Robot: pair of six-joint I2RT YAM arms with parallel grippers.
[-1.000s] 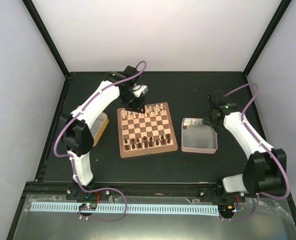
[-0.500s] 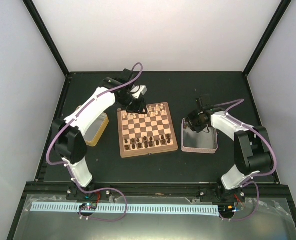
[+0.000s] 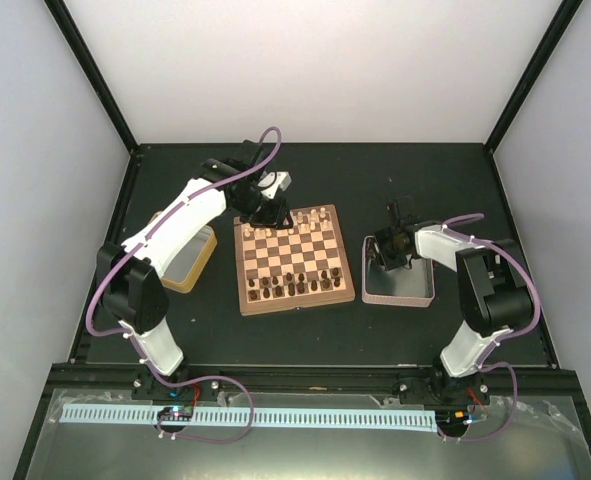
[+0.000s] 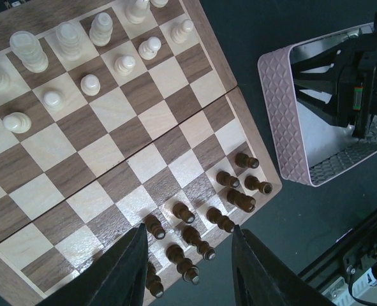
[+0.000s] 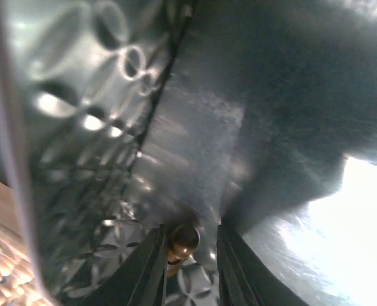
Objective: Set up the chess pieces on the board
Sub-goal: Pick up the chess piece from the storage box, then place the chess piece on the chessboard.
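The board (image 3: pixel 295 298) lies mid-table, with dark chess pieces (image 3: pixel 295 282) along its near rows and cream chess pieces (image 3: pixel 310 216) along its far rows. My left gripper (image 3: pixel 275 213) hovers over the middle of the board's far edge. In the left wrist view it (image 4: pixel 188 229) is open and empty, high above the board's border (image 4: pixel 208 39), the dark pieces (image 4: pixel 229 197) and the cream pieces (image 4: pixel 70 38). My right gripper (image 3: pixel 385 252) reaches down into the pink-rimmed tray (image 3: pixel 400 298). In its wrist view the gripper (image 5: pixel 189 229) stands narrowly around a dark piece (image 5: pixel 184 240), with a gap left on the right side.
A yellow-rimmed tin (image 3: pixel 190 270) stands left of the board, partly under the left arm. The pink tray's wall (image 4: pixel 277 108) sits close to the board's right edge. Black frame rails run round the table.
My right arm swung left and down into the pink tray, and its jaws narrowed around a dark piece. The left gripper rose slightly at the middle of the board's far edge and opened a little.
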